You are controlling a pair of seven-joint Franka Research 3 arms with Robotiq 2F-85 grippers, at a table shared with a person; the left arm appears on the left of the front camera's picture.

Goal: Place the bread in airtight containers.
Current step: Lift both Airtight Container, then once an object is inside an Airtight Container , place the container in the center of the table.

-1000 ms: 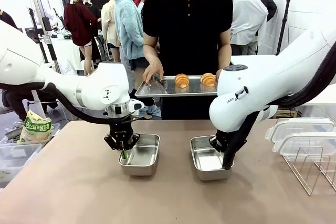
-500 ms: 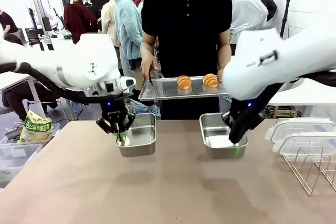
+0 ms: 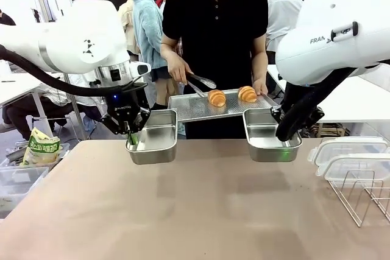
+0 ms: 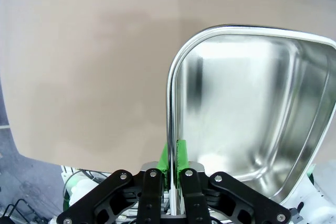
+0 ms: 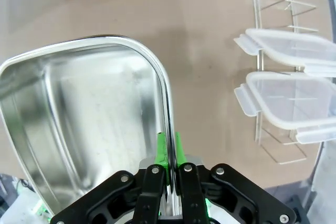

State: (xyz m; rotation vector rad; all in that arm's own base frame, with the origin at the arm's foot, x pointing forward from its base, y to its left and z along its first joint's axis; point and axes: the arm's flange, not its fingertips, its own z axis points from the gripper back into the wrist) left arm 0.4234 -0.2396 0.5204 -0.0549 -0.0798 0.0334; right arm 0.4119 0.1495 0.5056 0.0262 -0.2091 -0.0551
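Left container [image 3: 155, 144] is pinched by its side wall in the left tool [image 3: 131, 140], which is closed down to the thin steel. Right container [image 3: 266, 145] is gripped likewise by the right tool [image 3: 284, 136]. Both are held off the worktop [image 3: 195, 211], close to the person's tray [image 3: 189, 109], probably to ease loading. Counted: two bread rolls [image 3: 216, 97], both on the tray, with tongs [image 3: 198, 82] held just over it; two containers, empty; two lids [image 3: 350, 153] set aside.

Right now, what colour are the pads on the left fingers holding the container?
Bright green pads, clearest in the left wrist view.
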